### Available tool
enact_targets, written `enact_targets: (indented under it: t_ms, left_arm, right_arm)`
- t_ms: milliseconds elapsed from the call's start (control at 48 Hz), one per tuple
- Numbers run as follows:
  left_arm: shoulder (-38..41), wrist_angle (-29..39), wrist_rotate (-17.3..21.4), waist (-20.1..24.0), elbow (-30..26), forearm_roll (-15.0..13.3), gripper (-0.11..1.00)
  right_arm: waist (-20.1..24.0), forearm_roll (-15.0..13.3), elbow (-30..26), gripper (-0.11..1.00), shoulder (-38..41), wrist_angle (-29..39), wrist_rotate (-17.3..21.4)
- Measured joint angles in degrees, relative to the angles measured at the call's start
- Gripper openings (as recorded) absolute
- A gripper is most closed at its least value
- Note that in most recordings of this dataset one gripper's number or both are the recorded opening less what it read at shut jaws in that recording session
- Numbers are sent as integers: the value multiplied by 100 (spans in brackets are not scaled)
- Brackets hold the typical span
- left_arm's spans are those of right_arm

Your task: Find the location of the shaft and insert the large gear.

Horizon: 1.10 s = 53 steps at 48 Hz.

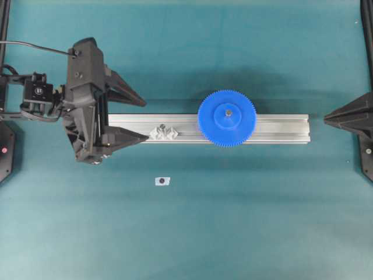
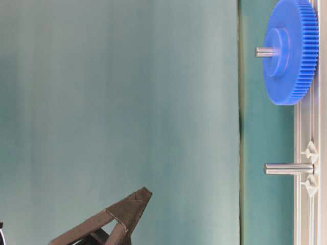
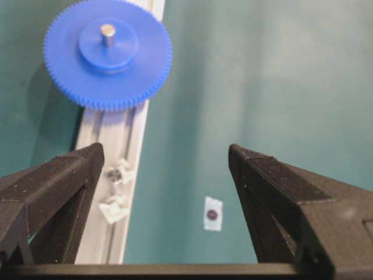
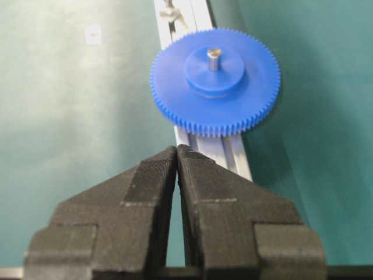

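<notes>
On the rail (image 1: 274, 129), stiff, light gear (image 1: 227, 118) seated over shaft (image 1: 228, 112), best gripped by its rim; left fingers (image 1: 144, 119) apart, right fingers (image 4: 176, 154) together.

1. The lower part of the shaft (image 4: 214, 58) is hidden inside the hub of the large gear (image 4: 215, 81); only its tip is seen.
2. A stretch of the aluminium rail (image 1: 280, 128) is covered by the gear, and its left end is masked by the left gripper (image 1: 143, 120).
3. In the table-level view the rail (image 2: 306, 204) is cut off by the right edge, and only one dark fingertip (image 2: 130, 206) is shown, its arm cropped at the bottom.
4. The right gripper (image 1: 326, 118) is cropped by the right edge of the overhead view.
5. The second pin (image 3: 114, 173) is in plain view, but blurred in the left wrist view.
6. The dark mark on the small white tag (image 3: 213, 214) is too small to be read.
</notes>
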Motion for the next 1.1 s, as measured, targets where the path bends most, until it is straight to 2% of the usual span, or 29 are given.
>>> enact_targets:
  t_ms: [1103]
  left_arm:
    - [79, -9, -62, 26, 0, 0, 87]
  right_arm:
    - [-9, 0, 9, 14, 0, -35, 0]
